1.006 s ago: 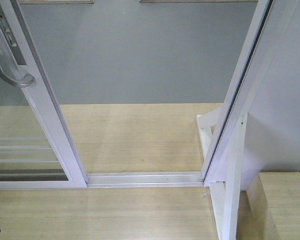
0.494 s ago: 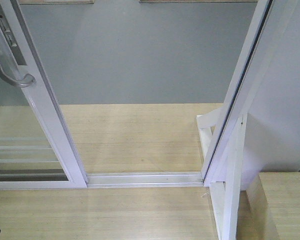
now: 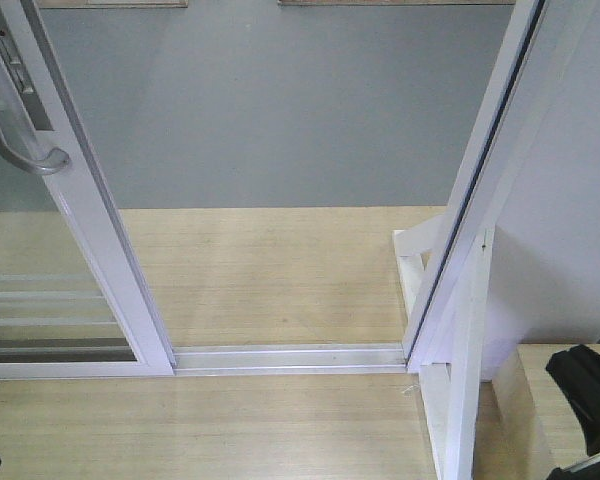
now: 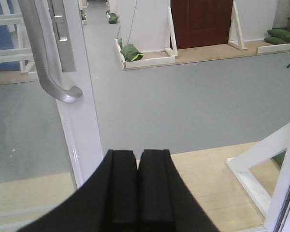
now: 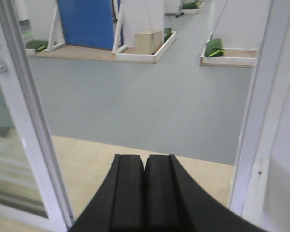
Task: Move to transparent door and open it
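Front view shows the door slid over to the left, its white frame slanting from the top left corner down to the floor track. Its grey handle curves out near the upper left edge, and thin white bars cross the lower glass. Between the door and the white post on the right the opening stands wide, with pale wood floor at the threshold and grey floor beyond. A white wooden brace props the post at its foot.

At the lower right corner of that view a black piece of the right arm pokes in, beside the brace and touching nothing I can see.

From the left wrist, the left gripper has its two black fingers pressed together with nothing between them. It points through the opening, right of the door's frame, the handle hanging above and to its left, well apart from the fingertips. Past the opening lie green bags in a low white frame and a dark red panel.

From the right wrist, the right gripper is likewise pressed together and holds nothing, aimed straight through the gap, door frame on its left, post on its right. A blue panel and a cardboard box stand far across the grey floor.
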`<state>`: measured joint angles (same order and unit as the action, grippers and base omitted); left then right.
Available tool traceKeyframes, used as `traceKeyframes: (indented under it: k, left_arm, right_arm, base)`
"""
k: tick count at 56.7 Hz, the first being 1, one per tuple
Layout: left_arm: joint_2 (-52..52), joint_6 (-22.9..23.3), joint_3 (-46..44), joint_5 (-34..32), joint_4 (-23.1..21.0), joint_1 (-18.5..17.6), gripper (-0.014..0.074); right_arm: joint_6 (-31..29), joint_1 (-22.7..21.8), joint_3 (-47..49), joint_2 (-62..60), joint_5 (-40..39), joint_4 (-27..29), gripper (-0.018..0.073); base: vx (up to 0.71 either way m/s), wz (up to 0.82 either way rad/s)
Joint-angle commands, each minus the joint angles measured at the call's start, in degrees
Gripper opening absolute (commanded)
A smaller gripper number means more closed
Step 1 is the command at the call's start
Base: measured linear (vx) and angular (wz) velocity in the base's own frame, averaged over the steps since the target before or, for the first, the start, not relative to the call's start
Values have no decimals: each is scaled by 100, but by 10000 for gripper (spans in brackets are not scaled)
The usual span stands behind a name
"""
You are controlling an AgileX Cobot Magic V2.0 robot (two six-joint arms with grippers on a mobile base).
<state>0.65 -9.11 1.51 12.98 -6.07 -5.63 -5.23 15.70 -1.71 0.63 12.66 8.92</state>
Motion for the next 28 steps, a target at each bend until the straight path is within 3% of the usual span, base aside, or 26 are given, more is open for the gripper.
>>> traceKeyframes:
  k: [1,6,12,28]
  left_arm:
    - [75,45,-110,-457,-27,3,1]
    - [75,45,-110,-457,-27,3,1]
    - [75,45,-110,-457,-27,3,1]
    - [77,45,-110,-457,-27,3,3]
  right_arm:
    - [5,-640,-16,-224,-232,-5,-4]
    - [5,-1314,-16,-207,-273,-10,-4]
    - [5,-1771,-16,-207,-310,7,-4]
    - [5,-1933,-16,-207,-310,8,-4]
  base:
    - [0,0]
    - [0,0]
    - [0,0]
    - [0,0]
